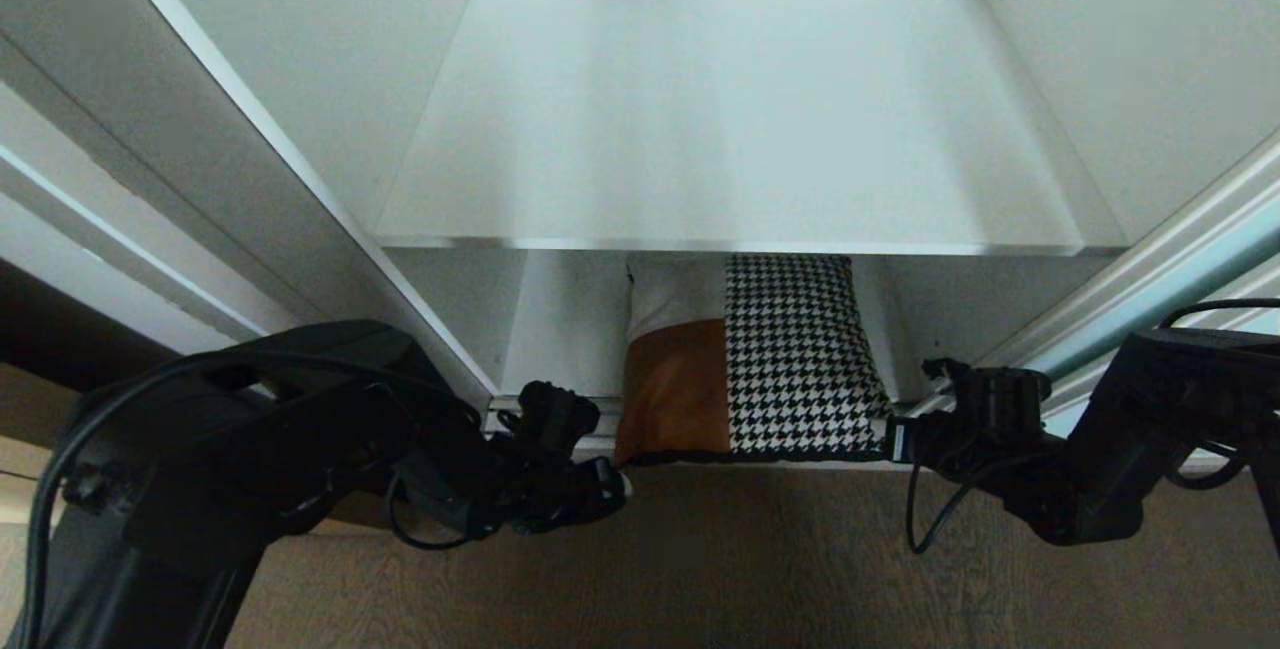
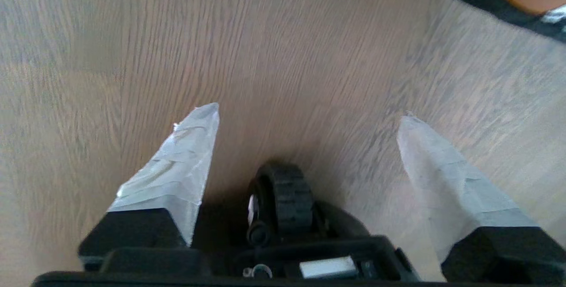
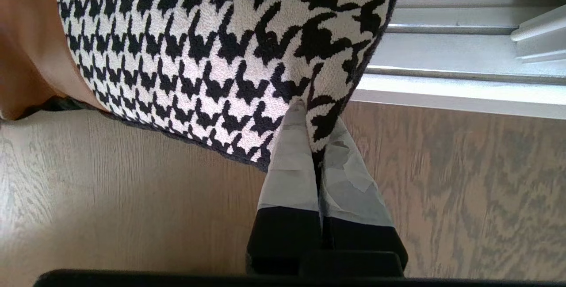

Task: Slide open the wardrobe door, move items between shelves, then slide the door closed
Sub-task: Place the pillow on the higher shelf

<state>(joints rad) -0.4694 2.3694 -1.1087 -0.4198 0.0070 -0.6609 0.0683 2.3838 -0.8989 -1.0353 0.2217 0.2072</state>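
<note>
The right gripper is pinching the near right corner of the cushion, its taped fingers pressed together on the black-edged houndstooth fabric. The left gripper is hanging beside the cushion's near left corner with its taped fingers spread wide and nothing between them; from its wrist only the wood-grain floor is showing under them, with a black wheel of the robot's base below.

The cushion is lying at the bottom of the white wardrobe, tan leather and a pale panel to the left, houndstooth to the right. Its front edge is jutting out past the wardrobe's front lip, over the floor. A silver door track is running along that lip just beside the pinched corner.

Directly above the cushion, a white shelf is spanning the interior from wall to wall, its front edge overhanging the cushion's rear half. Strips of bare white board are lying to either side of the cushion, narrower than the cushion itself.

The sliding wardrobe door is standing off to the right, its silver frame and a strip of pale blue glass showing just behind the right arm, leaving the opening uncovered. The left side panel of the wardrobe is rising beside the left arm.
</note>
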